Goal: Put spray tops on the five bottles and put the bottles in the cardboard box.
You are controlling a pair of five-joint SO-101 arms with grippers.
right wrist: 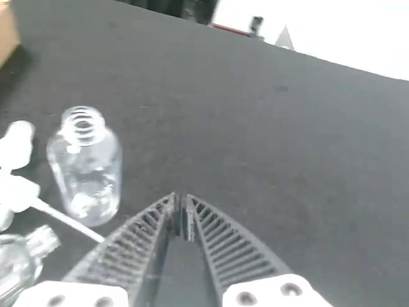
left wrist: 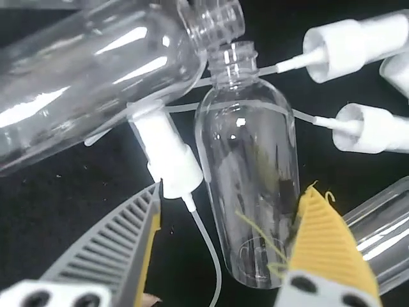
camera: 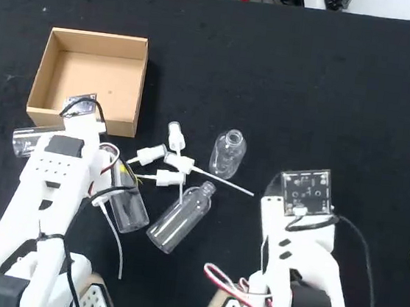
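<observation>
Black table (camera: 331,86): bottles are uncapped outside the box (camera: 100,36), with the spray tops loose among them.
Left gripper (left wrist: 234,192) is open wide, its jaws either side of a bottle (left wrist: 249,166) lying flat near the front of the table. One spray top (left wrist: 169,153) sits at a fingertip with its tube trailing past. Second bottle (camera: 181,214) lies just beside the first, neck toward the tops (camera: 167,160) clustered mid-table. Third bottle (camera: 227,152) stands on the far side of that cluster. Fourth bottle (camera: 27,141) lies by the box's front wall, next to the left arm. Box sits at the far left of the table. Right gripper (right wrist: 181,217) is closed on nothing, well above bare table near the third bottle.
</observation>
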